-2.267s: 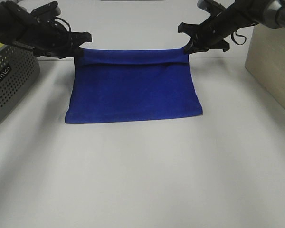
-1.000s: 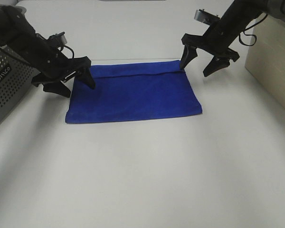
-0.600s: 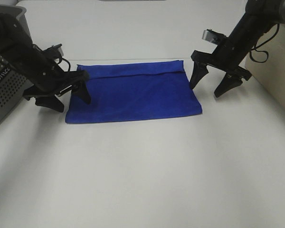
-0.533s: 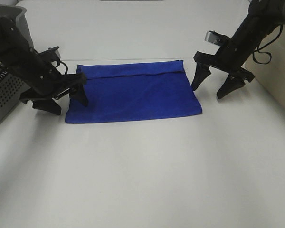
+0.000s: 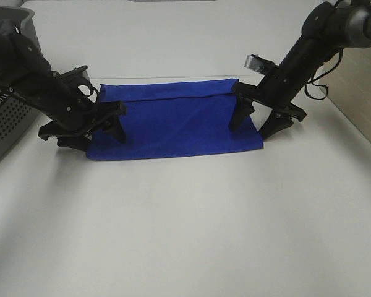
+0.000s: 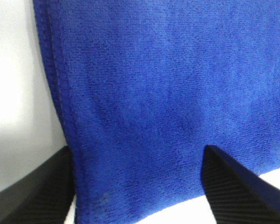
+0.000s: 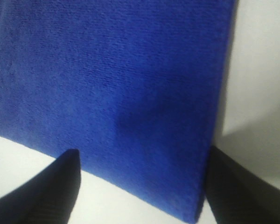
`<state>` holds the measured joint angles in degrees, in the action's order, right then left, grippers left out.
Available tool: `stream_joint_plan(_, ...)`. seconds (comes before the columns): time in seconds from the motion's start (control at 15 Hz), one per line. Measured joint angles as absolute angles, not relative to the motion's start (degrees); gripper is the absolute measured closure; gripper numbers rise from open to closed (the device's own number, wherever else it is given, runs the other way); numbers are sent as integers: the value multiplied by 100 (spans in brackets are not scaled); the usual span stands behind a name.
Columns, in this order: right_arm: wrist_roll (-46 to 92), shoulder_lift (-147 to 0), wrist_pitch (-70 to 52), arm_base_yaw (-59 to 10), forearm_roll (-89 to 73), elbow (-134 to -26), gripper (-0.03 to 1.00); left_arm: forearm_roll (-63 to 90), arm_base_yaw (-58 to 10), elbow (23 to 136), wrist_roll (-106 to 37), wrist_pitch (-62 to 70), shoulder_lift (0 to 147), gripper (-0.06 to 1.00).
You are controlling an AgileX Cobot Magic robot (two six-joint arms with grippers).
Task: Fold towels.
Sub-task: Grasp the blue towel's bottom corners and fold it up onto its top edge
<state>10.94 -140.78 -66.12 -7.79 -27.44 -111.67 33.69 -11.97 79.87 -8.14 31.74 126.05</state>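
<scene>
From the high camera, the blue towel (image 5: 173, 120) lies flat in the middle of the white table (image 5: 185, 235). It is folded, and a thin folded strip runs along its far edge. The left claw (image 5: 96, 133) is down at the near left corner of the towel. Its two fingers are apart, with one over the blue cloth and one just past the side edge. The right claw (image 5: 255, 122) is down at the near right corner. Its fingers are apart too, one over the cloth and one just outside the edge. It is hard to tell from here if the tips touch the table. A grey basket (image 5: 6, 117) with little holes sits at the left side of the table. A tan box (image 5: 358, 99) stands at the right side.

From the left wrist camera, the towel (image 6: 154, 84) fills most of the view. Its stitched side edge runs right beside one black finger (image 6: 32, 200). The other finger stands further in over the cloth. The left claw (image 6: 137, 149) is wide apart and grips nothing.

From the right wrist camera, the corner of the towel (image 7: 121, 84) lies between the two black fingers (image 7: 51, 186). Its side edge is close to one of them. The right claw (image 7: 142, 154) is wide apart as well and holds nothing.
</scene>
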Motion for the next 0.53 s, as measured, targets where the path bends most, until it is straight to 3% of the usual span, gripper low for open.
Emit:
stream_joint_plan(0.2,1026,-14141,-6457,-854,-2819,-11167,39,3375,-1197,7958,-808,3174,12622,43)
stream_joint_plan(0.33,963,-14192,-6285,-854,-2802,-11167,64,3375,-1197,7958,-808,3174,12651,59)
stream_joint_plan(0.47,831,-14204,-6257,-854,-2779,-11167,94,3323,-1197,7953,-808,3174,12657,88)
stream_joint_plan(0.53,710,-14204,-6262,-854,-2779,-11167,97,3272,-1197,7953,-808,3174,12657,93)
